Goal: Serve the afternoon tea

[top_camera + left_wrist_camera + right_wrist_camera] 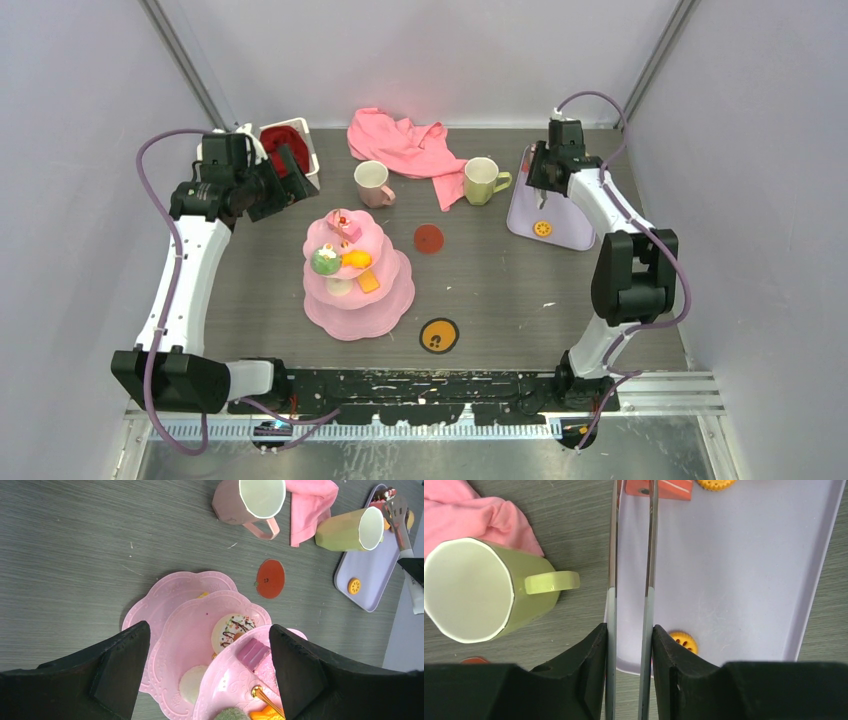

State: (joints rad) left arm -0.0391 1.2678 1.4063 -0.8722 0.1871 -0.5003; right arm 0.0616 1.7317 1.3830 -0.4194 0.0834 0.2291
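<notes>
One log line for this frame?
left gripper: open, empty | right gripper: shut on tongs, over lavender tray | cake stand: partly loaded | pink mug, yellow-green mug: upright, empty

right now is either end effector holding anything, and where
The right end effector grips tongs across both arms, partway along. The left end effector is open, holding nothing.

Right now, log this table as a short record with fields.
cake stand: three tiers, toy pastries on it
pink mug: upright, by the pink cloth
green mug: upright, beside the lilac tray
lilac tray: yellow biscuit on it
loose on table: red disc, orange disc
left jaws: open, empty
right jaws: shut on metal tongs, above the tray
</notes>
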